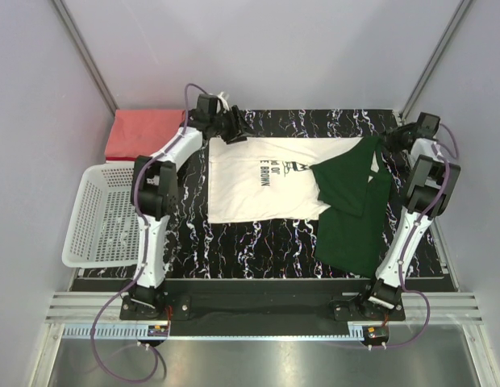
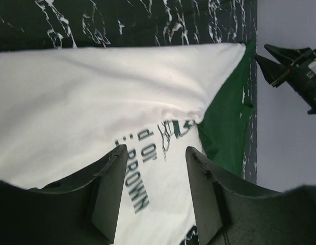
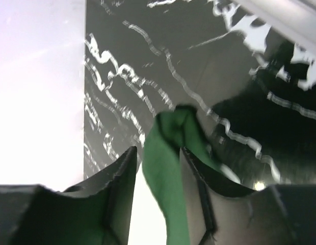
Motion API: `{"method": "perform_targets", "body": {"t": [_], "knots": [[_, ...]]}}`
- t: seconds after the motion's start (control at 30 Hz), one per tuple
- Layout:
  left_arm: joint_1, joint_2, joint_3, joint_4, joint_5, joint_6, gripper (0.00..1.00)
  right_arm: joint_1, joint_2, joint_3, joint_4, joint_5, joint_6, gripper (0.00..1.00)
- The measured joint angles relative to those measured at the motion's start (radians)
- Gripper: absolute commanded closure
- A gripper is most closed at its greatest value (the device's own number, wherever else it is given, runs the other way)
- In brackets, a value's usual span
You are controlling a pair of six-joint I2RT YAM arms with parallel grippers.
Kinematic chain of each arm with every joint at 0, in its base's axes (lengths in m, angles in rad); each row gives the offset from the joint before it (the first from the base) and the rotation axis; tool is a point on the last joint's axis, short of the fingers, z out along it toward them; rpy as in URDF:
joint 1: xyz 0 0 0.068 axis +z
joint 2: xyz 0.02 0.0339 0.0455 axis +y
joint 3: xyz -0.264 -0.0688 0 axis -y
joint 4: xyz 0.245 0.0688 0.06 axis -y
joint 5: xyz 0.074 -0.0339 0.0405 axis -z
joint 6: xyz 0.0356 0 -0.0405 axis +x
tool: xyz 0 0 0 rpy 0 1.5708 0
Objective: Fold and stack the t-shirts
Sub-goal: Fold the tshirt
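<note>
the left gripper (image 2: 155, 149) has its jaws parted, pinching nothing, with the cream-white t-shirt (image 2: 71, 102) spread flat beneath them and its lettering in the gap. the right gripper (image 3: 158, 150) is released too, a strip of the dark green part (image 3: 165, 173) running between its jaws over the black marbled table (image 3: 122, 51). the salmon-red t-shirt (image 1: 141, 133) lies folded well left of the left jaws.

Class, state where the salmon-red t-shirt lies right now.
In the top view, the salmon-red t-shirt lies folded at the far left of the table, just beyond the white basket and left of the left pincer.
</note>
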Motion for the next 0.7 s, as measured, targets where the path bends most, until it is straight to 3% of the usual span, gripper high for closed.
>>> {"method": "perform_targets", "body": {"t": [0.27, 0.47, 0.5, 0.7], "knots": [[-0.037, -0.456, -0.372, -0.172, -0.076, 0.189, 0.44, -0.004, -0.190, -0.041, -0.180, -0.006, -0.054, 0.39], [-0.116, -0.751, -0.706, -0.257, -0.204, 0.281, 0.41, -0.005, -0.418, -0.236, -0.242, -0.037, -0.071, 0.10], [-0.119, -0.787, -0.763, -0.272, -0.220, 0.286, 0.41, -0.005, -0.463, -0.277, -0.256, -0.052, -0.075, 0.01], [-0.108, -0.831, -0.960, -0.306, -0.328, 0.306, 0.43, 0.027, -0.674, -0.500, -0.261, -0.147, -0.122, 0.00]]}}
